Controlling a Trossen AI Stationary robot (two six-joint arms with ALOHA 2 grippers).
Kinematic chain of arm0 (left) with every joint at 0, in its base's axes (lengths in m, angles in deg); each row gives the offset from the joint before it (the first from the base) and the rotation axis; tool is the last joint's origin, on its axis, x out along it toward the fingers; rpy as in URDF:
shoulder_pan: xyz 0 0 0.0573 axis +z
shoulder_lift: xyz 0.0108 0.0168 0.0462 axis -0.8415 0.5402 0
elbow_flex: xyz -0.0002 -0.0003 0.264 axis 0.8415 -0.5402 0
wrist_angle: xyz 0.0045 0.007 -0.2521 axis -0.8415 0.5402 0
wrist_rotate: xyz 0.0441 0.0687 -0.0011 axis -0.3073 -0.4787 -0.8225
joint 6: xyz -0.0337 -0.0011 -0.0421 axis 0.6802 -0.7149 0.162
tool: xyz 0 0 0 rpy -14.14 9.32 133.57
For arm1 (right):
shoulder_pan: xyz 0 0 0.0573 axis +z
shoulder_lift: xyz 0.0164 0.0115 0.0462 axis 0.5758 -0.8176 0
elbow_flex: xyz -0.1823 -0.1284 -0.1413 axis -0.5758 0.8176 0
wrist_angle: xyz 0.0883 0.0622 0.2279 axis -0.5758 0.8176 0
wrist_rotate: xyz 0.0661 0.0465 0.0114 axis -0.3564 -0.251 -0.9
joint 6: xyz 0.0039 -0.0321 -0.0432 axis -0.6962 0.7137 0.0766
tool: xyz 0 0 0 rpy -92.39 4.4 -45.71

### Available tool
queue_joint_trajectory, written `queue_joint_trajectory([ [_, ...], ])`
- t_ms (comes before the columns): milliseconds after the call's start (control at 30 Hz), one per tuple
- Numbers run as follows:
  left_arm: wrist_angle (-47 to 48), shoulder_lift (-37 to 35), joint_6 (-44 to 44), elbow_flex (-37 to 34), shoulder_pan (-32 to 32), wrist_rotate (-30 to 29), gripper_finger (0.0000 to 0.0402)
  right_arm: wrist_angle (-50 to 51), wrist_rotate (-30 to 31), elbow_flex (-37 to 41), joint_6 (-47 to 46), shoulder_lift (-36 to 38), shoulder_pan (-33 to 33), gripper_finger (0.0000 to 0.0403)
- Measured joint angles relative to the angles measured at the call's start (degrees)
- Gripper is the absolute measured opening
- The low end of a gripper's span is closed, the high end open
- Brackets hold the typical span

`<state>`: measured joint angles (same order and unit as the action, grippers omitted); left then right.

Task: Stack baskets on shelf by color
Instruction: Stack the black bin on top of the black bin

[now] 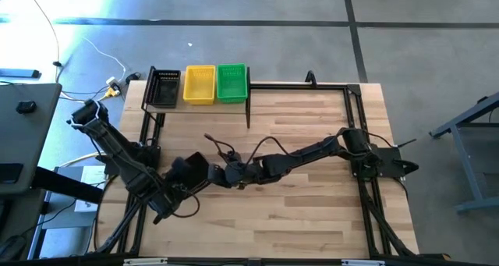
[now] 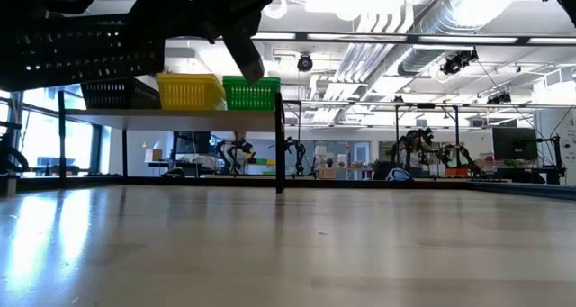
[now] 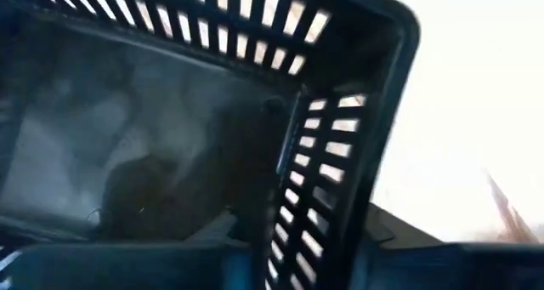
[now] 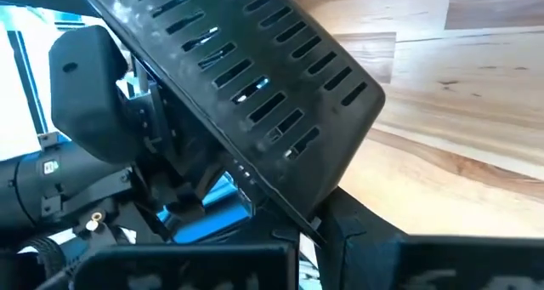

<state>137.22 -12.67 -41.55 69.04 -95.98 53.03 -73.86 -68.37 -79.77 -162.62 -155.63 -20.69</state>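
Overhead, a black perforated plastic basket [image 1: 189, 172] sits between the two dark grippers above the wood-plank tabletop [image 1: 312, 219], towards its left side. The left gripper [image 1: 173, 189] is at the basket from the left, and its wrist camera looks straight into the basket's slotted interior [image 3: 255, 111], with one wall running between its fingers; it is still closing on that wall, the fingers not yet pressed onto it. The right gripper [image 1: 228, 174] reaches in from the right with its fingers pressed together at the basket's edge; in its wrist view the basket [image 4: 255, 86] tilts steeply above the planks, its lower rim pinched between that gripper's fingers. From table height the black basket [image 2: 81, 55] hangs clear of the tabletop, at the upper left of that picture. At the far left edge of the table stands the light wooden shelf on a thin black frame [image 1: 152, 108], bearing three upright stacks side by side: black baskets [image 1: 164, 87], yellow baskets [image 1: 199, 84] and bright green baskets [image 1: 231, 83], touching or nearly so.
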Motion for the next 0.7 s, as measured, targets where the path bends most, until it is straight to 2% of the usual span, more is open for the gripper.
queue_joint_trajectory([
  [200, -0.88, -0.02, 0.09, 0.0, -2.07, -0.9, 0.0009, 0.15, 0.95, 0.0, 4.63, 0.0, 0.11, 0.0],
  [433, -2.4, -0.03, 1.22, -0.02, -3.9, -1.18, 0.0003, -0.12, 4.64, 0.0, 11.83, 0.0, 0.19, 0.0006],
  [533, -2.84, -0.04, 1.42, 0.0, -4.19, -1.12, 0.0003, -0.18, 5.49, 0.0, 14.05, 0.0, 0.17, 0.0032],
  [700, -2.54, -0.06, 3.32, -0.03, -4.19, -0.16, 0.0001, -0.62, 5.39, -0.02, 18.51, 0.04, -0.26, 0.0107],
])
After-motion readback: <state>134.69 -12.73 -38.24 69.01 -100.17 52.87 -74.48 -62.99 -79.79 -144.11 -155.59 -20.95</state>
